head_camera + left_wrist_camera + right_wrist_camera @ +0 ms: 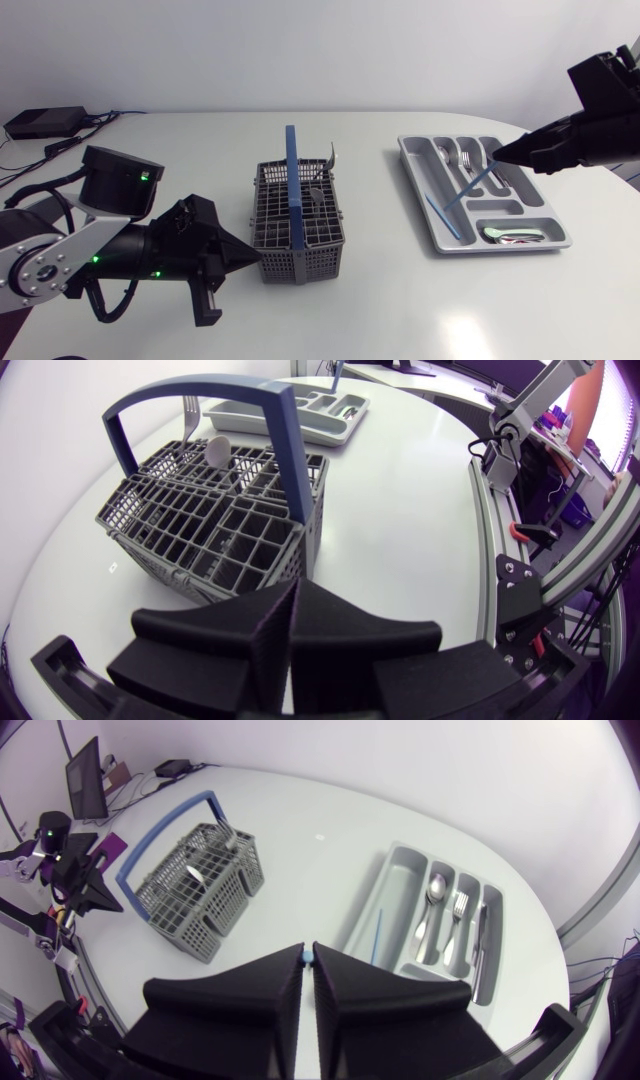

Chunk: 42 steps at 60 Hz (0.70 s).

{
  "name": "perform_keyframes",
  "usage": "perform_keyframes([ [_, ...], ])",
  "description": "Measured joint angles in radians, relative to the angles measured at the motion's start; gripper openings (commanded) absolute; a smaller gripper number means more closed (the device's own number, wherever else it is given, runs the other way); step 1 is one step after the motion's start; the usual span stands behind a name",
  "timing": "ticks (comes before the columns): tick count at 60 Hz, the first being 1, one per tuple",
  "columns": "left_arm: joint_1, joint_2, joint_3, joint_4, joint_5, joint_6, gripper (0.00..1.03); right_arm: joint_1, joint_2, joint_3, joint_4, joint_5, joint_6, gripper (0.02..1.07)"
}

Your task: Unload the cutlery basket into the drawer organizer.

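— While pinched by its top end between the pressed fingers of the right hand [501,156], slanting down over the drawer organizer [415,175] at right of frame: thin blue stick [471,187]. Looks light, stiff, slick; likely to swivel in so narrow a pinch.

— Laid where?

— Probably beside the second blue stick [448,220], in the long slot. Better lowered flat than dropped.

— And left to unload?

— Upright in the cutlery basket [300,262], centre frame: fork [190,408] and spoon [218,450]. Metal by the look, heavier, slippery; best taken at the neck, under the head.

— In the way?

— Mainly the blue handle [292,185], arching across. Also the left hand [255,257], empty, fingers pressed together, just beside the basket's lower-left corner.
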Motion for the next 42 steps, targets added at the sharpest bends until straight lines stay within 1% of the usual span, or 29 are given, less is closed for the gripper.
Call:
perform_keyframes([
  [9,0.000,-0.005,0.003,-0.020,-0.022,0.000,0.20,-0.064,0.108,0.000,-0.002,0.038,-0.073,0.12],
  [19,0.000,-0.023,0.003,-0.052,-0.037,0.000,0.20,-0.069,0.236,0.000,0.029,0.086,-0.098,0.12],
  [25,0.000,-0.042,0.004,-0.071,-0.040,0.000,0.20,-0.069,0.328,0.013,0.063,0.096,-0.098,0.12],
  [33,0.000,-0.056,0.003,-0.088,-0.040,0.000,0.20,-0.057,0.460,0.061,0.115,0.112,-0.089,0.12],
  [42,0.000,-0.078,0.003,-0.110,-0.040,0.000,0.20,-0.026,0.595,0.161,0.184,0.114,-0.052,0.12],
])
